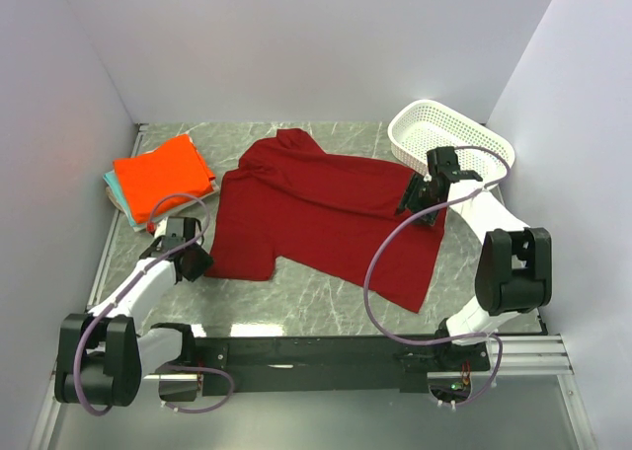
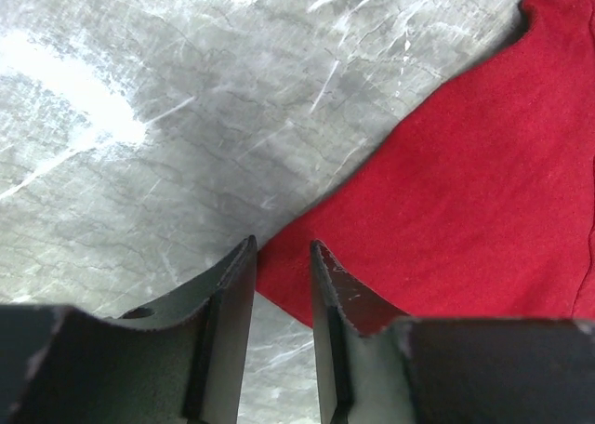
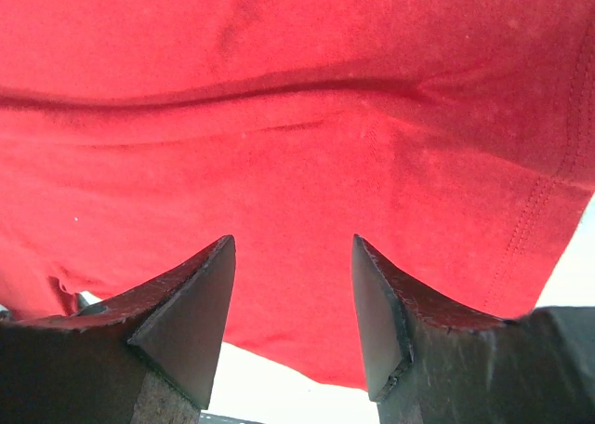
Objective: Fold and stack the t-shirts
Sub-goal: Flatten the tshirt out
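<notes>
A big red shirt (image 1: 326, 213) lies spread out on the counter (image 1: 326, 307). It is not folded. One side of it reaches right up next to the white basket (image 1: 415, 110). The rest spreads away from the basket, across the middle of the counter. Its cloth has a few soft wrinkles.

The right jaws are just beside the basket, at the near edge of the red shirt (image 3: 297, 117). They stand wide apart. Their inner sides are bare and nothing is pinched between them. Red cloth fills almost all of that wrist's view.

The left jaws are at the corner of the red shirt (image 2: 465, 210) that is far from the basket. They are low over the gray counter (image 2: 139, 117). Only a thin gap shows between them, and the tip of the corner sits in that gap. They are not pinching it yet.

An orange shirt (image 1: 163, 174) is folded flat, well away from the basket, past the far side of the red shirt. It lies on top of a small pile. A teal edge (image 1: 109, 182) peeks out under it.
</notes>
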Available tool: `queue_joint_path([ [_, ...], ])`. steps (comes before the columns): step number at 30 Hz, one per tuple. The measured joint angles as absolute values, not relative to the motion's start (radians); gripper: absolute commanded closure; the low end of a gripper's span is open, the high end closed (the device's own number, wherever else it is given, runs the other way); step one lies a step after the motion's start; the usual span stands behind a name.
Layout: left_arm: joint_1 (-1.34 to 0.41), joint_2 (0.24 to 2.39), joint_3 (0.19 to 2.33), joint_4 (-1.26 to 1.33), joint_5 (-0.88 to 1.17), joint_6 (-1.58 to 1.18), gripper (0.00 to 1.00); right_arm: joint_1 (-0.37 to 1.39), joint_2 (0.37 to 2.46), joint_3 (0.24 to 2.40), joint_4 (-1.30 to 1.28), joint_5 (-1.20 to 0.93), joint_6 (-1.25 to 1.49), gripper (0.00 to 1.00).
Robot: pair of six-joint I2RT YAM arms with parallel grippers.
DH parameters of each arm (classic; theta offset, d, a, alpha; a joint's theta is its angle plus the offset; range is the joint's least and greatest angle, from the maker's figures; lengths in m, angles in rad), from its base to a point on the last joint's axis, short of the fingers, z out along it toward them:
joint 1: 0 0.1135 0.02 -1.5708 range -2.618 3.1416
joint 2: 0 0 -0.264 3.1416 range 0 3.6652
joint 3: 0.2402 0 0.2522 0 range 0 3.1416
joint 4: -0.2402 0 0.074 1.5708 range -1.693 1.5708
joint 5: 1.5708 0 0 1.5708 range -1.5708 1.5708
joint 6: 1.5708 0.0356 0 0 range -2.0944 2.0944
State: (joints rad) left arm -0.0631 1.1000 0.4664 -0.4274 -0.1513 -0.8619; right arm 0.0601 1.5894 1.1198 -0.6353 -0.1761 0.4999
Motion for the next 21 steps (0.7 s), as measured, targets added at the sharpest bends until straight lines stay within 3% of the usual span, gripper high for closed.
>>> queue_joint_path([
  [9,-0.116,1.144,0.494,-0.429,-0.175,-0.881,0.67,0.060,1.557,1.092,-0.638,-0.166,0.500,0.40],
  [17,-0.118,1.157,0.497,-0.428,-0.177,-0.886,0.99,0.060,1.551,1.092,-0.639,-0.166,0.500,0.40],
  [21,-0.118,1.157,0.498,-0.428,-0.173,-0.886,0.99,0.060,1.551,1.091,-0.640,-0.167,0.500,0.41],
])
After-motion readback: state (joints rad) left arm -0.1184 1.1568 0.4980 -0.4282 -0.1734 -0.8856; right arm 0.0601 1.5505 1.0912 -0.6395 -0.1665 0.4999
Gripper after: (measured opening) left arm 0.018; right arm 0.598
